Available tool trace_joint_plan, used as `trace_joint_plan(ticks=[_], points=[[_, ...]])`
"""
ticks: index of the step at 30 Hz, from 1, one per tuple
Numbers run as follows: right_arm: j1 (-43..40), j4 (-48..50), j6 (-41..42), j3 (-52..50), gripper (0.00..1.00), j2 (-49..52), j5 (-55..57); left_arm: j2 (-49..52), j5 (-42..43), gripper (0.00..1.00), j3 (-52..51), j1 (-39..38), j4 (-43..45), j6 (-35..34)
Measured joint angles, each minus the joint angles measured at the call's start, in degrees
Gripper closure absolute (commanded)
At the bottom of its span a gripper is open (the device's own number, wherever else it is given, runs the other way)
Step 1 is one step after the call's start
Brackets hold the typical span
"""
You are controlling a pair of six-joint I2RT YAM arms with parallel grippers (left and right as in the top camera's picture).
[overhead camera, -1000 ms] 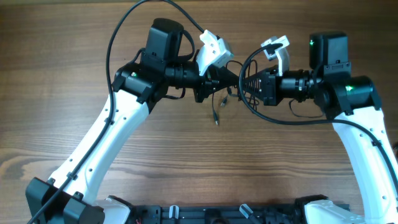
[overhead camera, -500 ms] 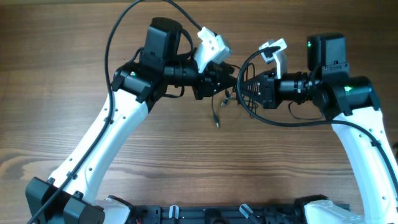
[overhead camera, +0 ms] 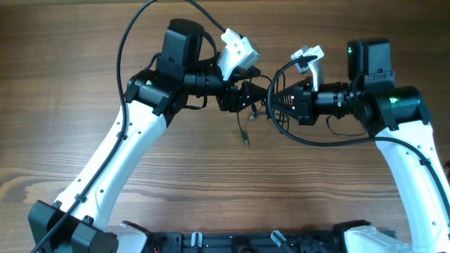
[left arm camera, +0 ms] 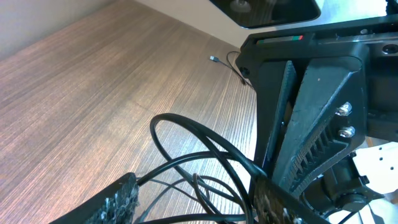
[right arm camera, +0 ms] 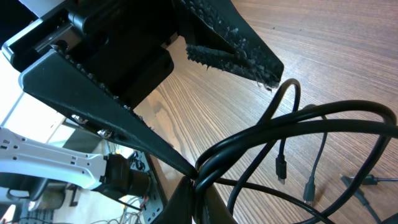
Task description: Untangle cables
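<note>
The thin black cables [overhead camera: 261, 107] hang in a tangle between my two grippers above the middle of the table, one end trailing down to a plug [overhead camera: 245, 138]. My right gripper [right arm camera: 199, 186] is shut on a bundle of cable strands [right arm camera: 292, 127]; loose plugs [right arm camera: 281, 169] dangle below it. My left gripper [left arm camera: 196, 200] is open, its fingers [left arm camera: 118, 202] standing wide apart with cable loops [left arm camera: 186, 140] running between them, unpinched. The two grippers, left [overhead camera: 256, 96] and right [overhead camera: 273, 98], point at each other, nearly tip to tip.
The wooden table [overhead camera: 70, 84] lies below. A thick black arm cable [overhead camera: 316, 138] loops under the right wrist, and another [overhead camera: 133, 35] arcs over the left arm. A black rail [overhead camera: 239, 242] runs along the front edge.
My left gripper has opened and let go of the cable strands it was pinching. The right gripper stays shut on its bundle; both arms have barely moved.
</note>
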Motion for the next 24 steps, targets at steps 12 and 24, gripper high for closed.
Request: trace_joint_plan(ticks=[12, 24], points=[[-0.4, 0.9, -0.2, -0.6, 0.95, 0.0, -2.1, 0.0, -0.6, 0.43, 0.3, -0.6, -1.1, 0.0], [-0.3, 2.1, 0.2, -1.6, 0.95, -0.2, -3.4, -0.5, -3.4, 0.46, 1.9, -1.1, -7.4, -0.5]])
